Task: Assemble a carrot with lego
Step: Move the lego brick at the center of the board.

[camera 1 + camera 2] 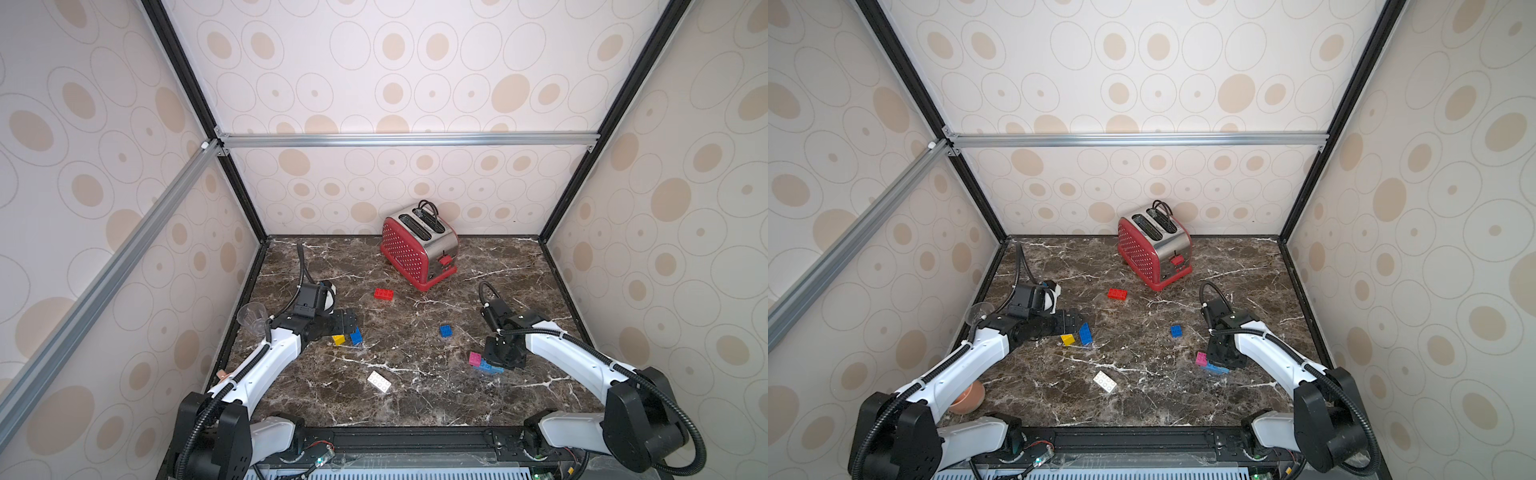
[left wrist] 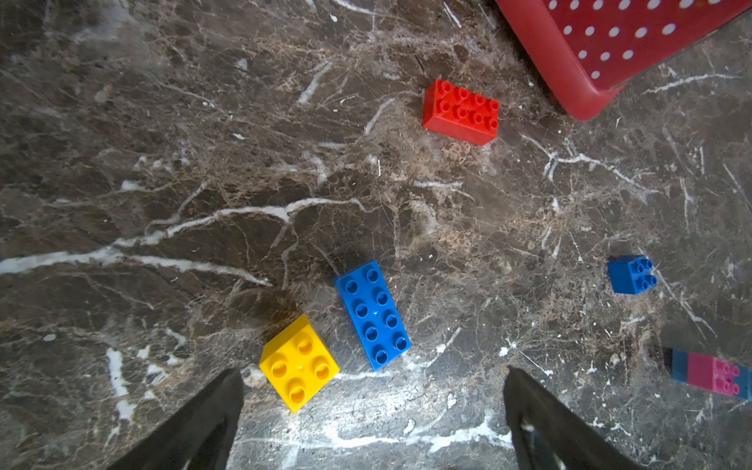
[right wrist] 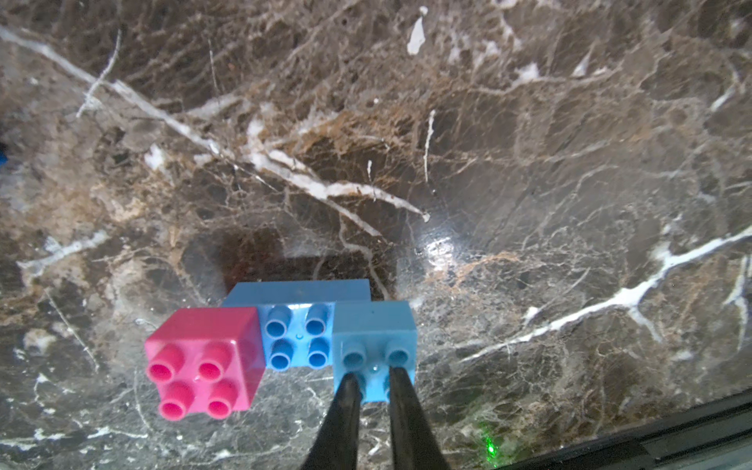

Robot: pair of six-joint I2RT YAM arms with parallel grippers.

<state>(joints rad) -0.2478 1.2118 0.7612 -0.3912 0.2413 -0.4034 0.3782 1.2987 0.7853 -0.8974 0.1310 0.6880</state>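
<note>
Right claw is pressed nearly together, tips planted among the studs of the small light-blue brick. Can't tell if it's actually nipping a stud. That brick sits on one end of the long light-blue brick, the pink brick is on the other end, and four studs are bare between them. The stack looks to be down on the marble surface.

Left claw is spread wide, with the yellow brick and long blue brick just ahead of its fingers, side by side. The red brick is further ahead, near the toaster. A small dark-blue brick sits between the two claws, and the white brick does too, closer to the arm bases.
</note>
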